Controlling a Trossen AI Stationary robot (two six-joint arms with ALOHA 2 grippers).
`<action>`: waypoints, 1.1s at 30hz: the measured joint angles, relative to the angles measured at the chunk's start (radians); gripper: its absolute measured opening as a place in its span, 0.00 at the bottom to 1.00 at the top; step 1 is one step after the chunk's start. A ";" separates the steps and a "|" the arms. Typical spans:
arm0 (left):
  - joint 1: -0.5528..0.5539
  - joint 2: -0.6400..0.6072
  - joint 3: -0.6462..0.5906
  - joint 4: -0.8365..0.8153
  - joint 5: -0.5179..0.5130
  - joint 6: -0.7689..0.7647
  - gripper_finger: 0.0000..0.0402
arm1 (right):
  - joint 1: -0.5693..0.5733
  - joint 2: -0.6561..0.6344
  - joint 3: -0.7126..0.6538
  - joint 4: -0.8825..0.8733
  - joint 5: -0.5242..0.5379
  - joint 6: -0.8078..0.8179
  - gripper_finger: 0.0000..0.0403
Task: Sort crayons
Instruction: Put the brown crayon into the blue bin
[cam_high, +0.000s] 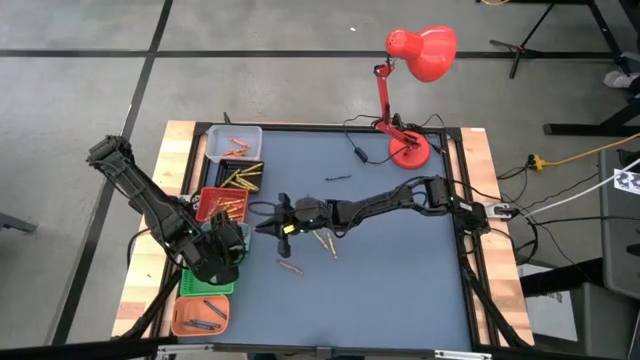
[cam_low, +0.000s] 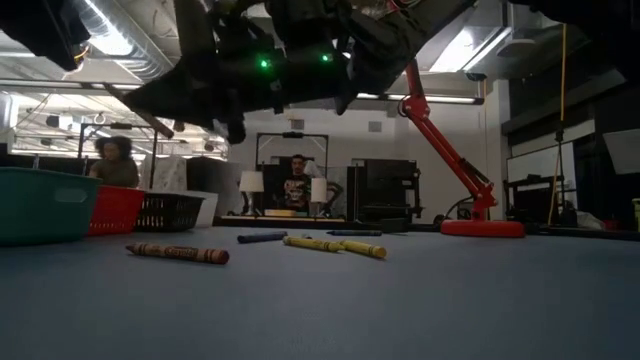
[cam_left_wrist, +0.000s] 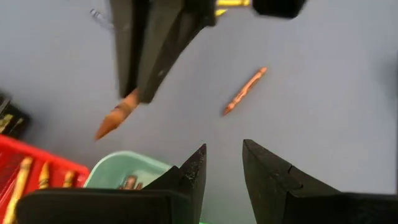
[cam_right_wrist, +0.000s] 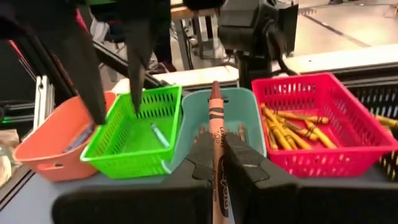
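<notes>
1. Crayons were seen in two places: a few lay loose on the blue-grey table top (cam_high: 400, 280), and the rest were sorted into small bins at the table's left edge.
2. One brown crayon (cam_right_wrist: 215, 162) was held tight between the closed fingers of the right gripper (cam_high: 272, 222), and it stood upright in the right wrist view.
3. That gripper was held above the table, just beside the row of bins, with the teal bin (cam_right_wrist: 239, 102) straight in front of it.
4. Brown crayons were seen inside the teal bin.
5. Yellow and orange crayons (cam_right_wrist: 297, 129) were piled in the red bin (cam_right_wrist: 348, 121).
6. A single crayon was seen in the green bin (cam_right_wrist: 127, 134), and something dark was seen in the orange bin (cam_right_wrist: 46, 152).
7. The left gripper (cam_left_wrist: 224, 165) was held over the bins, with its fingers apart and nothing between them.
8. A brown crayon (cam_low: 178, 252) was left lying flat on the table near the grippers.
9. Two yellow crayons (cam_low: 335, 245) and a dark blue crayon (cam_low: 262, 238) were left lying close together a little farther off.
10. A red desk lamp (cam_high: 415, 70) was stood at the far edge of the table.
11. Two people were seen in the room behind the table in the low view.
</notes>
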 joint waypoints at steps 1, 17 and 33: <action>0.000 0.000 0.000 0.017 -0.001 0.015 0.22 | 0.000 0.000 0.007 -0.007 0.010 -0.001 0.04; 0.000 0.000 0.000 0.237 -0.010 0.252 0.22 | -0.001 -0.002 0.150 -0.102 0.064 -0.064 0.04; 0.000 0.000 0.000 0.184 -0.137 0.271 0.22 | 0.003 -0.002 0.150 -0.422 -0.011 -0.061 0.04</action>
